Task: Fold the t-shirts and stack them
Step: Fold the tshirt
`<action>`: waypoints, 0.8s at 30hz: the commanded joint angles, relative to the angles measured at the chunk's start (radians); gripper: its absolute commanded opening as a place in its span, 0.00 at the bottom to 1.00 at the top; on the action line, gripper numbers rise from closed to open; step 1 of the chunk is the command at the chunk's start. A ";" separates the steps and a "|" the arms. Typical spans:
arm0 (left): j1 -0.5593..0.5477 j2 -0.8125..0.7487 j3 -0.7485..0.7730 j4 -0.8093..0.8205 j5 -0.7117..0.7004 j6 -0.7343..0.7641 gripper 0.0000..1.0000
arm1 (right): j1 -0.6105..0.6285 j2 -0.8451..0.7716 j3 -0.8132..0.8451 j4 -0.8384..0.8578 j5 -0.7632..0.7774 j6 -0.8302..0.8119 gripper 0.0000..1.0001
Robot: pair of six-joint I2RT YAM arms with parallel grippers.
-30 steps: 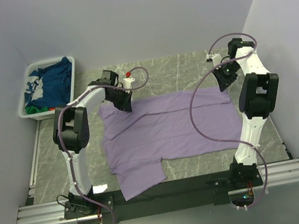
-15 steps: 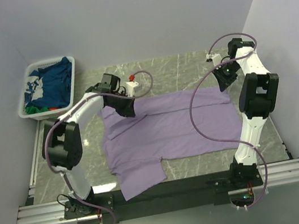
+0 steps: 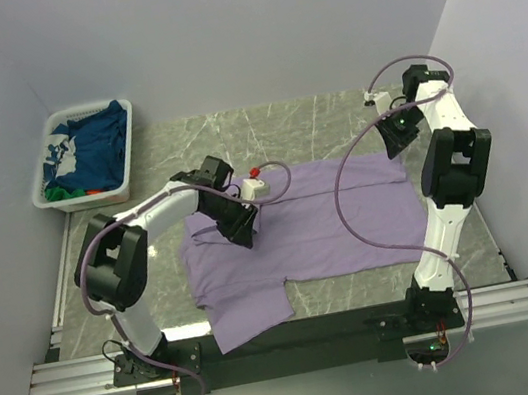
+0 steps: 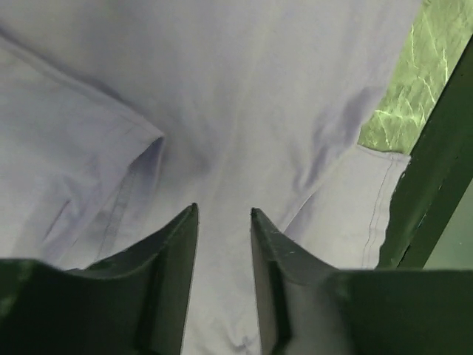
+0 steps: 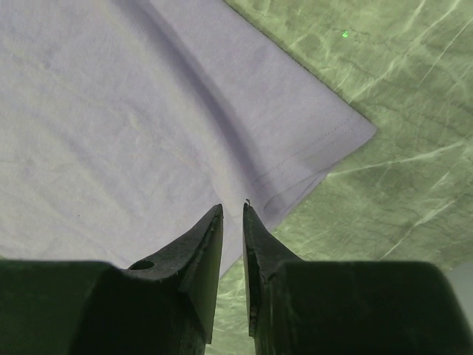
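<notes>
A large lavender t-shirt (image 3: 329, 222) is spread flat across the middle of a grey-green marbled table (image 3: 332, 120), reaching almost to the near edge on its left side. Over the shirt's left half, the left gripper (image 4: 224, 211) is lowered close to the cloth, its jaws set apart with nothing between them; creased lavender fabric is seen through the gap. Farther back on the right, the right gripper (image 5: 233, 207) is poised over the shirt's far right corner, its jaws parted by only a narrow slit, with nothing seen clamped. At the far left, a white slatted basket (image 3: 45, 189) is placed; a navy t-shirt (image 3: 94, 150) with white print is heaped in it, with green cloth (image 3: 61, 194) and red cloth (image 3: 93, 193) showing at its near end
</notes>
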 commanded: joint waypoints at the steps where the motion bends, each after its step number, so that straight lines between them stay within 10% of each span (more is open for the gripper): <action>1: 0.044 -0.082 0.053 -0.017 0.036 0.034 0.42 | -0.003 0.011 0.061 -0.014 -0.014 0.031 0.25; 9: 0.243 0.010 0.102 0.055 -0.088 0.005 0.50 | 0.019 0.043 0.063 0.020 0.002 0.081 0.25; 24: 0.141 0.003 0.032 -0.237 0.011 0.161 0.32 | 0.025 0.090 0.106 0.041 0.092 0.120 0.24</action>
